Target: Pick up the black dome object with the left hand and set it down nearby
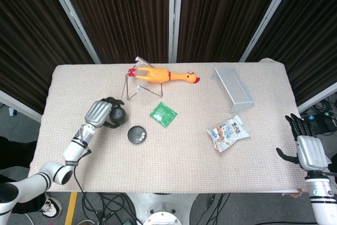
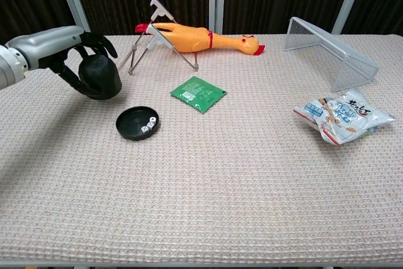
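Over the left side of the surface [image 2: 208, 206], the left hand [image 2: 85, 55] carries the black dome object [image 2: 101, 77] — fingers [image 2: 104, 45] clamped around it, its open mouth facing down. It hangs left of and behind the black dish [image 2: 137, 123] — setting it down likely needs only a straight descent. The right hand [image 1: 305, 148] idles well apart, fingers spread.

Rubber chicken [image 1: 166, 76] on wire stand [image 1: 138, 84] — green packet [image 1: 162, 114], snack bag [image 1: 228, 133], mesh rack [image 1: 234, 87] apart.
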Controlling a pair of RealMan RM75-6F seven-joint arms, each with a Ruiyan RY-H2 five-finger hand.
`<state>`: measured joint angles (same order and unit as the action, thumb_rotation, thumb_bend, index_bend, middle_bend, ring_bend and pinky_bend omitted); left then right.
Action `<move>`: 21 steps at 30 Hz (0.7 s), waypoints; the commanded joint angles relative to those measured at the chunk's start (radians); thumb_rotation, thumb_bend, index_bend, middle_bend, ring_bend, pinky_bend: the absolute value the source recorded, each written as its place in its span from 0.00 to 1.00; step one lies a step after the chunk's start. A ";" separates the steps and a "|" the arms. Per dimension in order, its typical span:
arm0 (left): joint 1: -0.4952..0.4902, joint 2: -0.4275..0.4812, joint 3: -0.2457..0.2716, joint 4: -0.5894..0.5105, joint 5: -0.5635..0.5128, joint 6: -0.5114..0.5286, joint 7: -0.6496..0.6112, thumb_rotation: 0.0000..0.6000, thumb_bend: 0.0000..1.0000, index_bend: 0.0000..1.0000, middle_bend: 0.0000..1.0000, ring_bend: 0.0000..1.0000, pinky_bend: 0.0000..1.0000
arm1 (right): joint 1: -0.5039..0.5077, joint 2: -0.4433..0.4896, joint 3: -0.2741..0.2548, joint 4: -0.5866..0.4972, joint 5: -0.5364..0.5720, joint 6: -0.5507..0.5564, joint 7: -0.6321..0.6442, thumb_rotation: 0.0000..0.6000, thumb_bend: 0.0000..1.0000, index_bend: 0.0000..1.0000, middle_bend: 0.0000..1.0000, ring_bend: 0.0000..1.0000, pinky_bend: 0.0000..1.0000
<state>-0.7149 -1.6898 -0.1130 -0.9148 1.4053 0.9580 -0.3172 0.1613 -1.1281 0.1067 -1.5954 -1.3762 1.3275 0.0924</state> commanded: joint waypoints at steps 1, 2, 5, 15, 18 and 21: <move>0.007 -0.025 0.008 0.045 0.005 -0.005 -0.049 1.00 0.11 0.20 0.27 0.16 0.26 | 0.000 0.002 0.001 -0.003 0.001 0.001 -0.003 1.00 0.13 0.00 0.00 0.00 0.00; 0.007 -0.028 0.007 0.053 0.007 -0.001 -0.054 1.00 0.10 0.18 0.26 0.15 0.25 | 0.000 0.002 0.001 -0.004 0.001 0.002 -0.003 1.00 0.13 0.00 0.00 0.00 0.00; 0.009 -0.033 0.006 0.069 0.012 0.011 -0.063 1.00 0.09 0.17 0.22 0.12 0.23 | -0.001 0.003 0.001 -0.006 0.001 0.002 -0.004 1.00 0.13 0.00 0.00 0.00 0.00; 0.052 0.015 -0.028 0.032 -0.001 0.127 0.020 1.00 0.09 0.15 0.18 0.09 0.21 | -0.003 0.001 0.000 0.002 0.000 0.004 0.007 1.00 0.13 0.00 0.00 0.00 0.00; 0.087 0.063 -0.055 -0.034 -0.043 0.169 0.106 1.00 0.09 0.15 0.18 0.09 0.21 | -0.005 0.000 -0.002 0.007 -0.002 0.006 0.016 1.00 0.13 0.00 0.00 0.00 0.00; 0.140 0.140 -0.068 -0.154 -0.101 0.206 0.254 1.00 0.09 0.15 0.18 0.09 0.20 | -0.010 0.000 -0.002 0.011 -0.006 0.014 0.032 1.00 0.13 0.00 0.00 0.00 0.00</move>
<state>-0.6309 -1.6254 -0.1576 -0.9595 1.3633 1.1185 -0.1917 0.1532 -1.1282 0.1049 -1.5853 -1.3806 1.3386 0.1204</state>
